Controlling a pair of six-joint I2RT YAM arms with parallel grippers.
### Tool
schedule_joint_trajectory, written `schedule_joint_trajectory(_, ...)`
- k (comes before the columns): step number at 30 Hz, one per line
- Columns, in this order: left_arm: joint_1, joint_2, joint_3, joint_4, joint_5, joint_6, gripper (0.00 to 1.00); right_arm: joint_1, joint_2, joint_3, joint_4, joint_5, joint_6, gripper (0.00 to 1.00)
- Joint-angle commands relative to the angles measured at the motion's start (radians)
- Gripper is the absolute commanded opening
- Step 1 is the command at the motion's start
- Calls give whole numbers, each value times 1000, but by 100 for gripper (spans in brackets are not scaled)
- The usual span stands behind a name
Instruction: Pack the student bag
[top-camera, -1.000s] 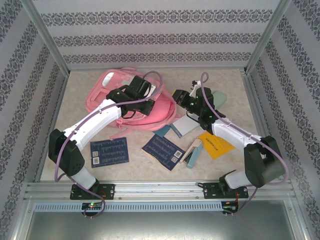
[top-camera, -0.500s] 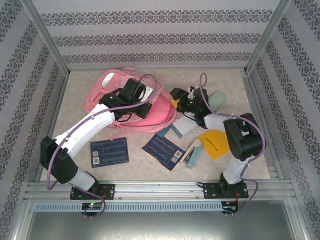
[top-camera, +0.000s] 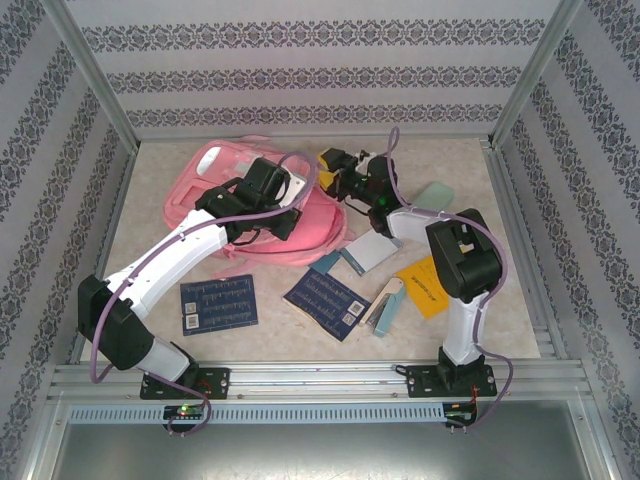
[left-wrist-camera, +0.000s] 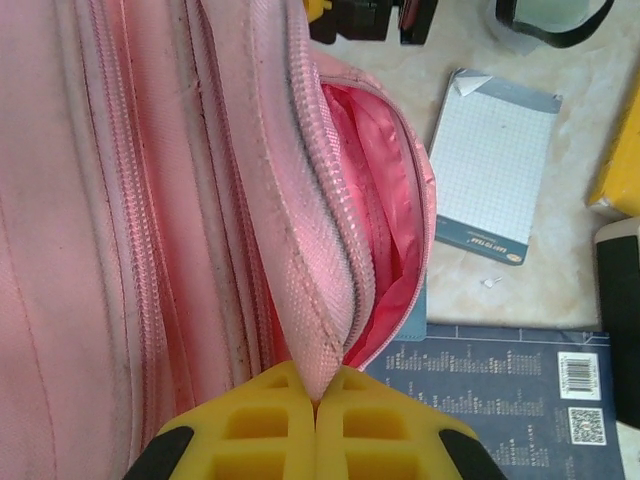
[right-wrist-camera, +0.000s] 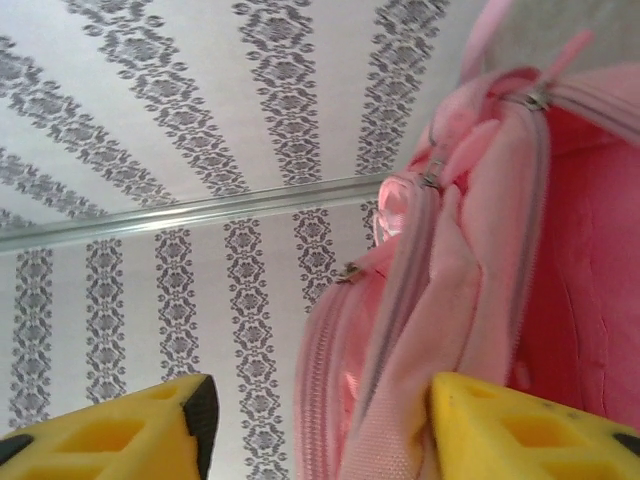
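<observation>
Inspected the surface: found a beige mottled table (top-camera: 140, 200), boxed in by walls (top-camera: 300, 75) papered in dark ornamental bands, with an aluminium frame (top-camera: 320, 375) along the near edge. Logged the bag (top-camera: 215, 165) lying far left of centre on the table, pink, its main opening gaping toward the right. Counted loose items in front of and to the right of it:
- two blue booklets (top-camera: 218, 303) (top-camera: 325, 300)
- a squared notepad (top-camera: 372, 250)
- a yellow booklet (top-camera: 425, 283)
- a stapler (top-camera: 385, 303) (just beside the yellow booklet; cannot tell whether touching)
- a teal item (top-camera: 437, 194) at far right

Checked the left gripper (left-wrist-camera: 315, 405): found yellow fingers (left-wrist-camera: 250, 435) pressed together, pinching the bag's zip edge, with pink lining showing beside the pinched flap.

Checked the right gripper (right-wrist-camera: 318, 440): found it spread wide, clamping nothing. Saw the bag's zipped rim standing between the fingers, close against the right-hand one (cannot tell whether touching).

Traced the left arm (top-camera: 180, 250): bent up from its base at lower left and stretched far and rightward, wrist over the bag's right half.

Traced the right arm (top-camera: 460, 260): elbow raised above the yellow booklet, forearm stretched left and far, gripper at the bag's upper right corner, near the left gripper but apart from it.
</observation>
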Motion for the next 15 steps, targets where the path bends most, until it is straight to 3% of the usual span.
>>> schedule_joint_trajectory(1,4,-30,57,-3,-64,27,1,44,-25,6,-12,-31,24,52)
schedule_joint_trajectory(6,4,-20,70,-13,-87,36,0,57,-70,-16,-79,-35,-6,47)
schedule_joint_trajectory(12,4,-15,79,-18,-98,57,0,40,-96,-34,-190,-56,-71,67)
schedule_joint_trajectory(15,4,-20,85,-24,-103,70,0,22,-126,-34,-285,-61,-151,73)
